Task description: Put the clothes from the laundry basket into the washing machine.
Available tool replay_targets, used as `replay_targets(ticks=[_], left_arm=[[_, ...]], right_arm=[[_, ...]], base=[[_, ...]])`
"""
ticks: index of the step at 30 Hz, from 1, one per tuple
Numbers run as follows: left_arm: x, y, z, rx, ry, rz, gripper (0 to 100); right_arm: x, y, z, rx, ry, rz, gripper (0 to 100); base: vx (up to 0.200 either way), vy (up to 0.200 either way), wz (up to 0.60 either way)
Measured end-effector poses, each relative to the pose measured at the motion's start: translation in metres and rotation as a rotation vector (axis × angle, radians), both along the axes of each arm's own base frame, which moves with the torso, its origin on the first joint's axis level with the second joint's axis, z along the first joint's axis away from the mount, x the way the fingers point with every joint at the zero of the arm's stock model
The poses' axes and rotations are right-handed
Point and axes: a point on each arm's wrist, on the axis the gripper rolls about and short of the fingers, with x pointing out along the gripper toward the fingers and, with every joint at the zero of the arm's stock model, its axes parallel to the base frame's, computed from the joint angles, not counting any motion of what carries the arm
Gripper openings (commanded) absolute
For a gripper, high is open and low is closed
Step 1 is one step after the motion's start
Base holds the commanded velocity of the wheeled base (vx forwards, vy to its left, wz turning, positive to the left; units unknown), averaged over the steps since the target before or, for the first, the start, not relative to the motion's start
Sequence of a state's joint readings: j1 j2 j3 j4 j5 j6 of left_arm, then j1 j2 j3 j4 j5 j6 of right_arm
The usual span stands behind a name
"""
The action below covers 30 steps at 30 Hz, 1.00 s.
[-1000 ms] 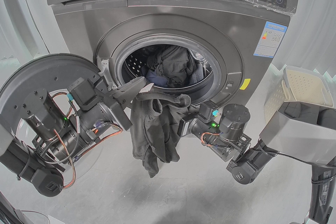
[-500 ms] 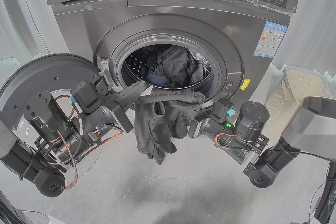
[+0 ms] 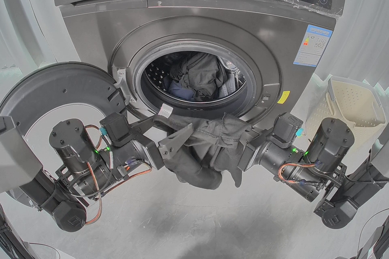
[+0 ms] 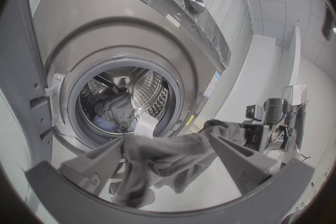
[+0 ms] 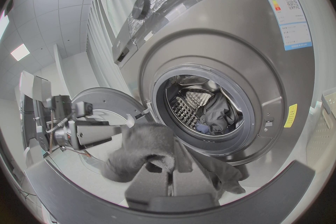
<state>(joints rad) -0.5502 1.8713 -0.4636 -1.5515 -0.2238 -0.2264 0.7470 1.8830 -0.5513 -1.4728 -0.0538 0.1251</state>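
Note:
A dark grey garment (image 3: pixel 202 146) hangs stretched between my two grippers, just below and in front of the washing machine's open drum (image 3: pixel 194 77). My right gripper (image 3: pixel 240 143) is shut on the garment's right end; the right wrist view has the cloth (image 5: pixel 147 144) bunched over its closed fingers (image 5: pixel 170 170). My left gripper (image 3: pixel 174 128) stands open, its fingers wide apart in the left wrist view (image 4: pixel 166 139). The cloth (image 4: pixel 164 158), with a white label (image 4: pixel 145 125), lies across them. Several dark clothes (image 3: pixel 198 73) lie inside the drum.
The round machine door (image 3: pixel 60 85) stands swung open at the left, close behind my left arm. A cream laundry basket (image 3: pixel 356 106) stands on the floor at the right of the machine. Bare grey floor (image 3: pixel 194 219) lies below the grippers.
The left arm dropped lower, the right one rose, and they drew apart, the right one going right, pulling the hanging garment out into a band. The left gripper's fingers have spread open.

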Motion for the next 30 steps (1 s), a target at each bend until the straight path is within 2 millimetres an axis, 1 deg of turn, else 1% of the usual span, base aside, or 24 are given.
replay_targets(ticks=[5,10,17,25,30], left_arm=[[0.001,-0.001,-0.015,0.033,0.045,0.001,100],[0.002,-0.003,-0.029,0.063,0.087,-0.001,100],[0.002,-0.003,-0.042,0.093,0.131,-0.004,100],[0.001,0.000,-0.065,0.173,0.182,-0.004,100],[0.003,0.001,-0.073,0.188,0.205,0.001,100]], right_arm=[[-0.005,0.000,0.007,0.033,-0.032,0.014,0],[-0.006,0.001,0.012,0.052,-0.050,0.015,0],[-0.002,0.003,0.021,0.082,-0.076,0.002,0],[0.004,0.004,0.031,0.114,-0.105,-0.020,0],[0.005,0.004,0.033,0.120,-0.111,-0.023,0]], base=[[0.000,0.000,0.00],[0.000,0.000,0.00],[0.000,0.000,0.00],[0.000,0.000,0.00],[0.000,0.000,0.00]])
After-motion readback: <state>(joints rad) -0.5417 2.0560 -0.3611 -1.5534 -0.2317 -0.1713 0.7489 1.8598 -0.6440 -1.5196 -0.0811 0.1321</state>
